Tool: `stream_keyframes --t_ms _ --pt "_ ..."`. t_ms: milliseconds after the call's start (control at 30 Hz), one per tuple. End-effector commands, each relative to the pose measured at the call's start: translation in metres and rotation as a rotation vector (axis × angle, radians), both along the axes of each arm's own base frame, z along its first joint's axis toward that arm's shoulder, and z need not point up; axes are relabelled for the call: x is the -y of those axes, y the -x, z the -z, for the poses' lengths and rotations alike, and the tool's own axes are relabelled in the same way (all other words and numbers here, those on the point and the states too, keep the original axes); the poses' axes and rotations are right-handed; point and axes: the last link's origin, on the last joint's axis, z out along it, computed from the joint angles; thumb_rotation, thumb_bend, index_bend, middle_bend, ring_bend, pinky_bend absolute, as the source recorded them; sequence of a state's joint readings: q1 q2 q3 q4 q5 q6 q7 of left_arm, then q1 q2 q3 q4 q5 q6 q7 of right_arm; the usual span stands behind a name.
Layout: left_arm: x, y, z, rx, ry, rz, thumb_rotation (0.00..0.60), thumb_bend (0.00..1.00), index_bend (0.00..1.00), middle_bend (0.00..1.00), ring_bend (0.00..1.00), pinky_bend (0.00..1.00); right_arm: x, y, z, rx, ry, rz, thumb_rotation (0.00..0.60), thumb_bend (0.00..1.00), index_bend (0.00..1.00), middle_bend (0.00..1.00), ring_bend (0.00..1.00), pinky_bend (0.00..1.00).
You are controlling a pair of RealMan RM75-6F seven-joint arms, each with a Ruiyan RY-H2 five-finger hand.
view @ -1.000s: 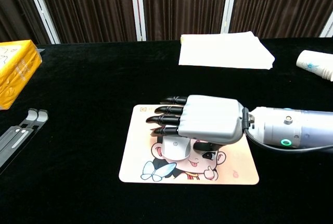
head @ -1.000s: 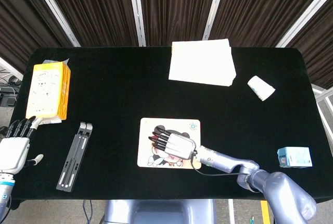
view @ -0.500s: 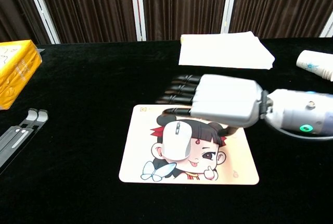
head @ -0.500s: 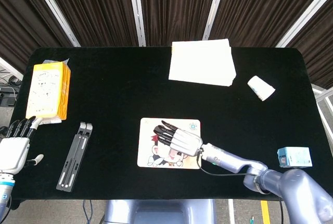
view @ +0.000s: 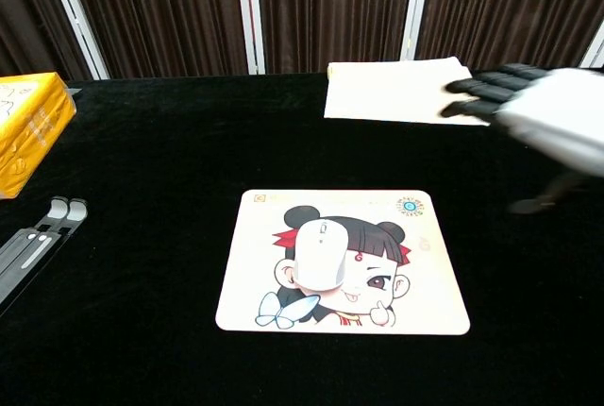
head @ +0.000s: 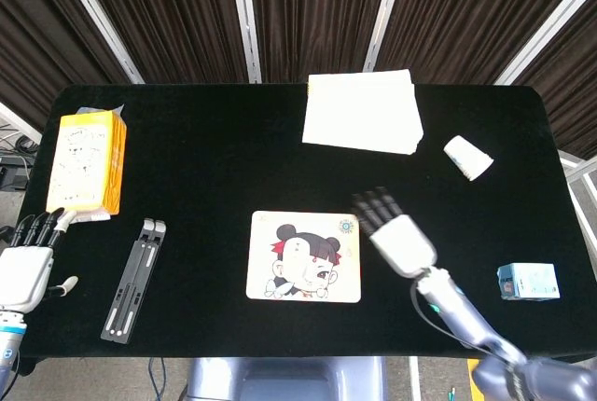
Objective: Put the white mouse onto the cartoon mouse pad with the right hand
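The white mouse (view: 319, 254) (head: 298, 255) lies on the cartoon mouse pad (view: 415, 293) (head: 266, 284), over the drawn face, with nothing touching it. My right hand (head: 394, 230) (view: 533, 115) is raised to the right of the pad, fingers spread and stretched out, holding nothing. It is blurred in the chest view. My left hand (head: 26, 259) hangs at the table's front left edge, fingers straight, holding nothing.
A yellow box (head: 87, 160) lies at the left, a grey folding stand (head: 133, 278) beside it. White paper sheets (head: 362, 112) lie at the back, a white cup (head: 467, 157) on its side at the right, a small blue box (head: 528, 281) at the front right.
My right hand let go of the mouse, lifted off the pad and swung away to the right. The mouse stays on the pad. The left hand has not moved.
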State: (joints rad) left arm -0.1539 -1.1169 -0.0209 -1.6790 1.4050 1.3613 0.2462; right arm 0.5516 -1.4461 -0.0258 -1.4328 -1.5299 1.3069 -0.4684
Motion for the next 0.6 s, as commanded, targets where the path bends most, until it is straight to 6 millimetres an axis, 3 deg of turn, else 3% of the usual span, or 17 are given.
stream_keyframes --t_ms 33,233,400,600 --pt "0.000 0.000 0.000 0.000 -0.002 0.004 0.600 0.18 0.00 0.00 0.00 0.00 -0.026 0.028 -0.036 0.069 0.078 0.177 0.600 0.08 0.10 0.00 0.00 0.00" --pt "0.001 0.000 0.000 -0.001 0.000 0.014 0.600 0.18 0.00 0.00 0.00 0.00 -0.059 0.056 -0.056 0.164 0.093 0.408 0.600 0.08 0.10 0.00 0.00 0.00" --pt "0.000 -0.001 -0.001 0.005 -0.007 0.031 0.600 0.18 0.00 0.00 0.00 0.00 -0.077 0.071 -0.069 0.181 0.140 0.447 0.600 0.08 0.10 0.00 0.00 0.00" --pt "0.001 -0.001 -0.003 0.039 -0.026 0.046 0.600 0.18 0.00 0.00 0.00 0.00 -0.080 0.082 -0.073 0.246 0.176 0.438 0.600 0.08 0.10 0.00 0.00 0.00"
